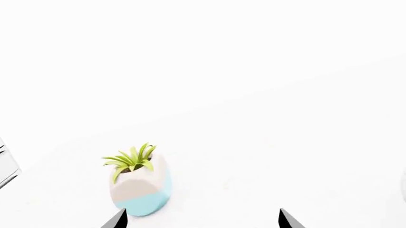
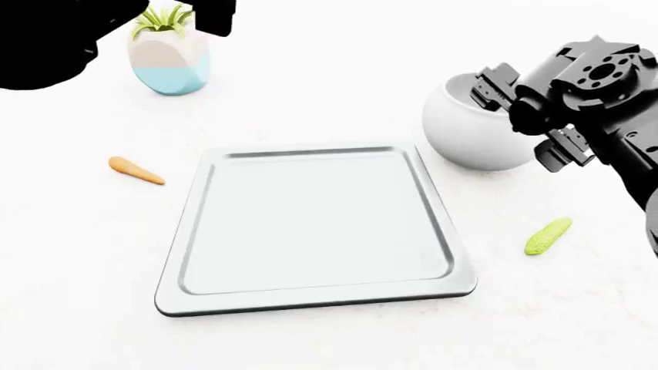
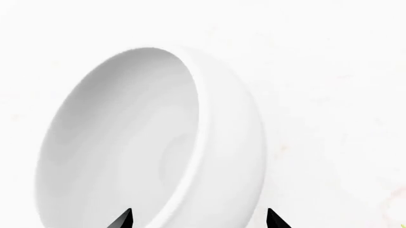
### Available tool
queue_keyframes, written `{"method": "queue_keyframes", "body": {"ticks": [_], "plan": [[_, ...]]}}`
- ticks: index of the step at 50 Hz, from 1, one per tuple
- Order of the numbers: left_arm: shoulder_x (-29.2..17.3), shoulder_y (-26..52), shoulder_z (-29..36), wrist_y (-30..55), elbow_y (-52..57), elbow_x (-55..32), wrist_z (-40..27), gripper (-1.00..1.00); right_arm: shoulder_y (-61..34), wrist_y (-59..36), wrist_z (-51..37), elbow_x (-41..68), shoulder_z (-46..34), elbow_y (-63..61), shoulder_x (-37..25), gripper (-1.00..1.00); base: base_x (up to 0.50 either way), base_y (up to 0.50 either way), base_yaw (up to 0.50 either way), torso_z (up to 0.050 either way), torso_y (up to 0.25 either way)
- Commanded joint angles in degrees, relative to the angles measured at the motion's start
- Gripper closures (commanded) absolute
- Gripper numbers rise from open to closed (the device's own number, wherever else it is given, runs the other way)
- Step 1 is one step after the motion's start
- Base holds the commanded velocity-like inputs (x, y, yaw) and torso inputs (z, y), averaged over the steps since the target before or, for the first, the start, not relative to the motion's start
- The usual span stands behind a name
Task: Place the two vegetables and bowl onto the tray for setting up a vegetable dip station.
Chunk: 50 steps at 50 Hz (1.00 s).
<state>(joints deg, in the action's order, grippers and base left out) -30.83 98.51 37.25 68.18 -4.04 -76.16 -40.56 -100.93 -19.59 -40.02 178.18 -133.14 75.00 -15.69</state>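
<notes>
The silver-grey tray (image 2: 308, 223) lies in the middle of the white table. The orange carrot (image 2: 135, 170) lies left of the tray, and the yellow-green cucumber piece (image 2: 548, 235) lies to its right. The white bowl (image 2: 468, 131) stands at the tray's far right corner, off the tray. My right gripper (image 2: 522, 117) is open, with its jaws either side of the bowl's near rim (image 3: 203, 142); its fingertips (image 3: 127, 219) are spread and not closed on it. My left gripper (image 1: 203, 219) is open and empty, up at the far left near the plant pot.
A white-and-blue pot with a green plant (image 2: 168, 54) stands at the far left and also shows in the left wrist view (image 1: 140, 183). My left arm (image 2: 62, 38) is a dark shape above it.
</notes>
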Motion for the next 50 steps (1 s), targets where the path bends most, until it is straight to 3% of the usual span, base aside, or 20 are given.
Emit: {"method": "queue_keyframes", "body": {"ticks": [1, 6, 7, 31, 50], "plan": [[1.43, 0.12, 2.29, -2.58, -2.75, 3.72, 3.99, -1.0, 1.23, 0.26, 0.56, 0.07, -0.99, -0.01, -0.17, -1.0, 0.0, 0.0, 0.0, 0.0, 0.0], [1.58, 0.0, 2.77, -3.35, -3.6, 4.57, 4.96, -1.0, 1.68, 0.11, 0.68, 0.1, -1.52, -0.01, 0.19, -1.0, 0.0, 0.0, 0.0, 0.0, 0.0], [1.58, -0.15, 3.03, -3.54, -3.73, 4.91, 5.22, -1.0, 1.68, 0.09, 0.54, 0.04, -1.84, -0.01, 0.25, 1.0, 0.0, 0.0, 0.0, 0.0, 0.0], [0.55, -0.89, 2.57, -4.36, -3.34, 4.54, 5.44, -1.0, 1.13, 0.45, -2.64, 0.16, -4.03, -0.01, 1.0, 1.0, 0.0, 0.0, 0.0, 0.0, 0.0], [-1.13, -0.87, -0.36, -2.68, 0.87, 0.13, 1.01, -1.0, -7.54, 0.22, -4.71, -0.56, -6.31, -0.01, -1.18, 1.0, 0.0, 0.0, 0.0, 0.0, 0.0]]}}
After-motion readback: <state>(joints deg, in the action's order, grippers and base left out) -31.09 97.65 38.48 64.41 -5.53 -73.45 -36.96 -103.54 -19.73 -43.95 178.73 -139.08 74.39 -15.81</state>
